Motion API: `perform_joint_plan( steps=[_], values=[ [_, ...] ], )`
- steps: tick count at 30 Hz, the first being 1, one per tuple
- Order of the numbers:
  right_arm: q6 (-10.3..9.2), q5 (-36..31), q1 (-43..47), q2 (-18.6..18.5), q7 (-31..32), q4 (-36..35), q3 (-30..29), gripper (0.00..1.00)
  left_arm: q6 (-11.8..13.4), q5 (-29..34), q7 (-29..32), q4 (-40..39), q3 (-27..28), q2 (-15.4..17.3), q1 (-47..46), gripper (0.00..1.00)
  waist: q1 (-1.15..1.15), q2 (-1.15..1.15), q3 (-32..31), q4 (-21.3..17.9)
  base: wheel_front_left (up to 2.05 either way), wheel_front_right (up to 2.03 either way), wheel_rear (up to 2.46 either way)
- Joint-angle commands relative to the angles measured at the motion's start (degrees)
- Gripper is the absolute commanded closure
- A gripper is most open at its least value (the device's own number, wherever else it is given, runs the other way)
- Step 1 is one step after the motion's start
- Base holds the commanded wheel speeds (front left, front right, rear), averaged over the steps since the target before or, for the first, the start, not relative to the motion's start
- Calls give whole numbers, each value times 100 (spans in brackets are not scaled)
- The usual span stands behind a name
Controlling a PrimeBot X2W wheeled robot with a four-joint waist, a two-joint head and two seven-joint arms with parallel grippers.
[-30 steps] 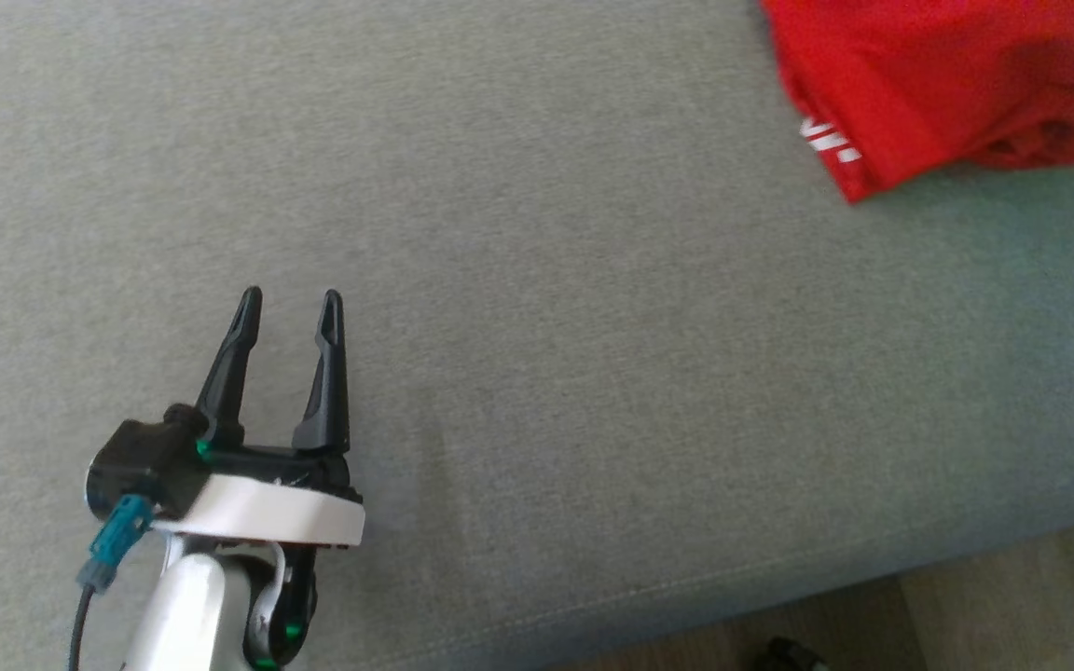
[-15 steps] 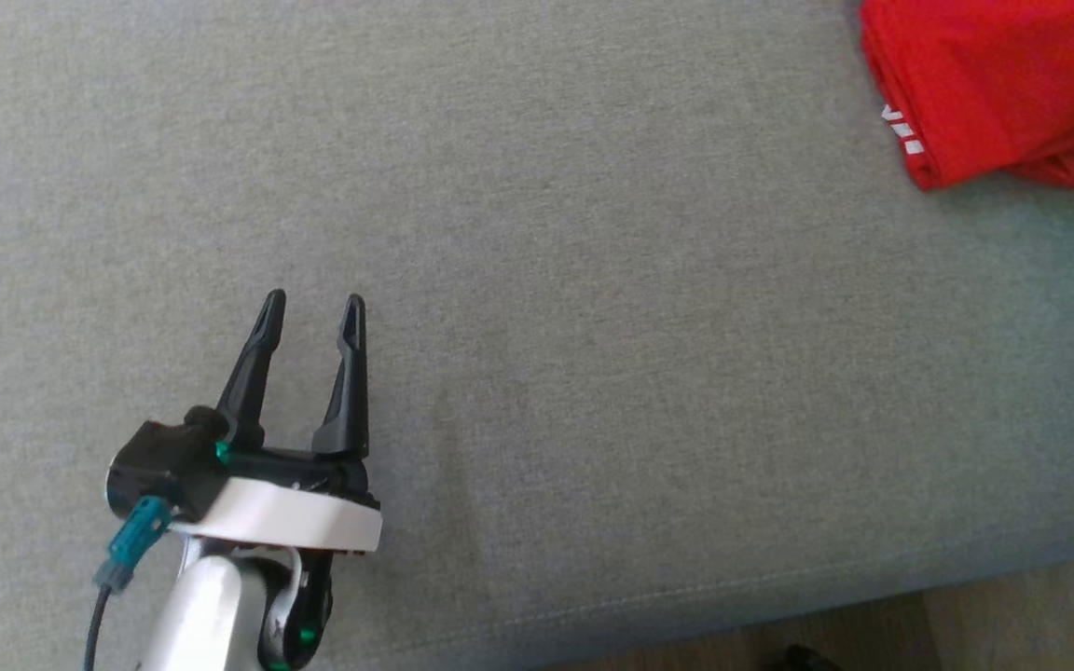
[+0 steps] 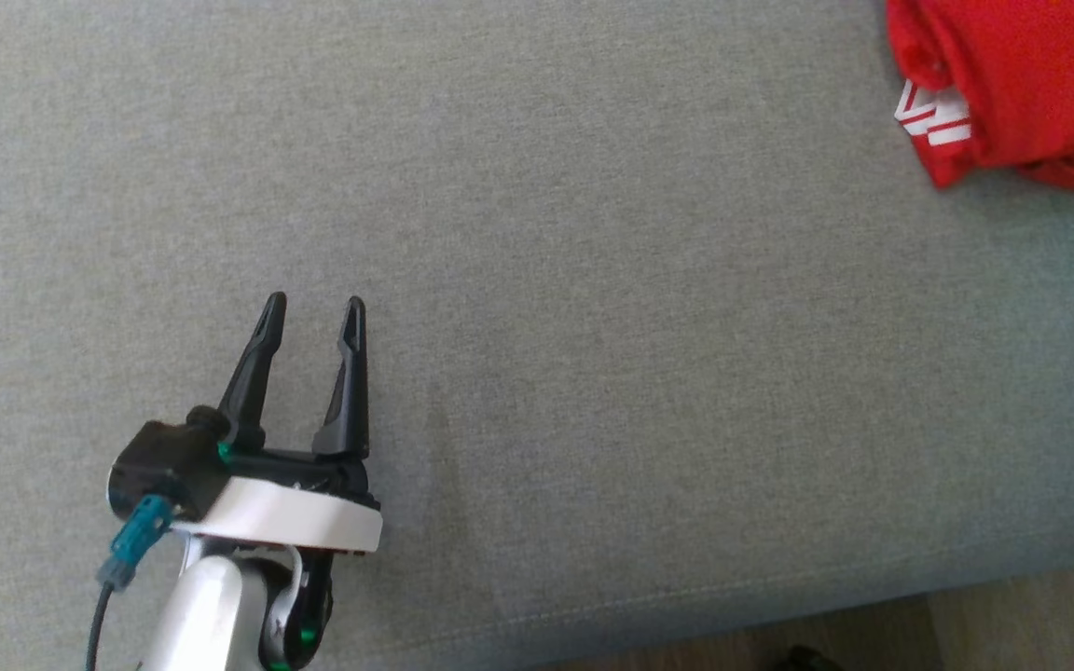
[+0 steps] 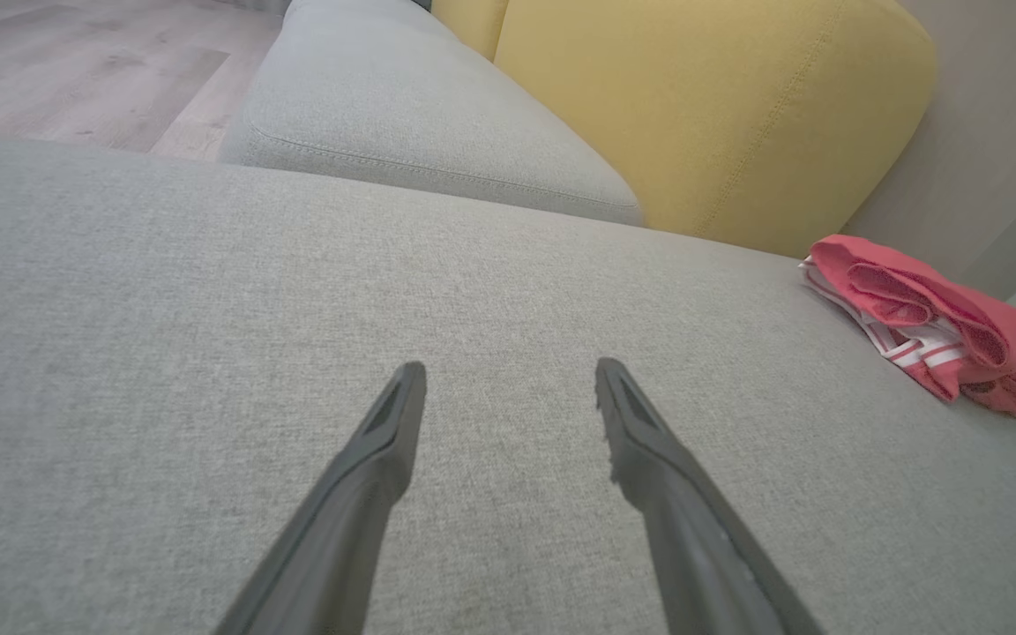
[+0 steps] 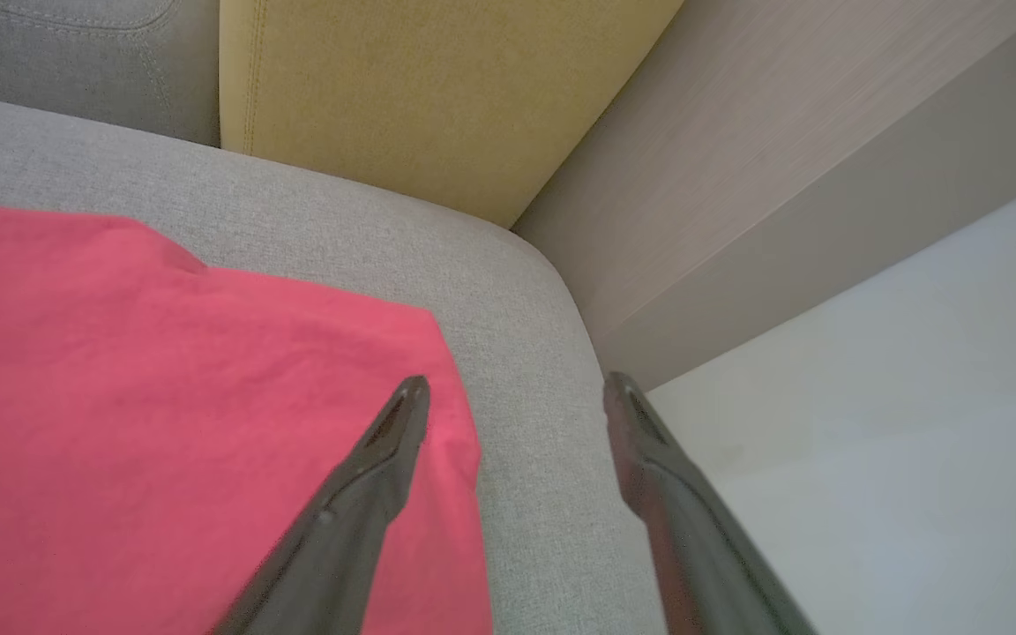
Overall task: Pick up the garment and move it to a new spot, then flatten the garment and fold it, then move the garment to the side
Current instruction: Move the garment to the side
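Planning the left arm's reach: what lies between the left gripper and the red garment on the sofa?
The stretch is bare: plain grey sofa cushion runs from the left gripper to the red garment, seen in the head and left wrist views.

Red garment [image 3: 1031, 84] — white stripes, perhaps lettering — grey sofa [image 3: 593, 280], yellow cushion [image 4: 693, 115].

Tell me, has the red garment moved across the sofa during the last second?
Yes. The red garment moved toward the robot's right: in the head view its corner shifted much further right than the dark floor object did.
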Motion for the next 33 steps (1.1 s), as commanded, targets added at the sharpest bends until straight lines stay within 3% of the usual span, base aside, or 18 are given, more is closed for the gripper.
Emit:
perform_joint_plan(
  steps=[1, 10, 18, 26, 33],
  values=[
    [36, -44, -205, 10, -97, -146, -18, 0, -4, -48, -34, -153, 135, -26, -129, 0, 0, 0, -30, -9, 0, 0, 0],
    [36, -69, -153, 512, -654, -7, -27, 0, 84, -78, -34, -100, 273, -26, -66, 0, 0, 0, -392, -18, 0, 0, 0],
    [36, 325, 177, 1145, -1567, -63, 116, 0, 315, -182, -34, -103, 581, -27, 62, 0, 0, 0, -1024, 79, 0, 0, 0],
    [36, 864, 1140, 1993, -2590, -380, 149, 0, 538, -409, -34, -48, 797, -27, 373, 0, 0, 0, -1617, 221, 0, 0, 0],
    [36, 1191, 2202, 2359, -2952, -975, 265, 0, 593, -425, -34, 79, 914, -27, 638, 0, 0, 0, -1955, 355, 0, 0, 0]
  ],
)
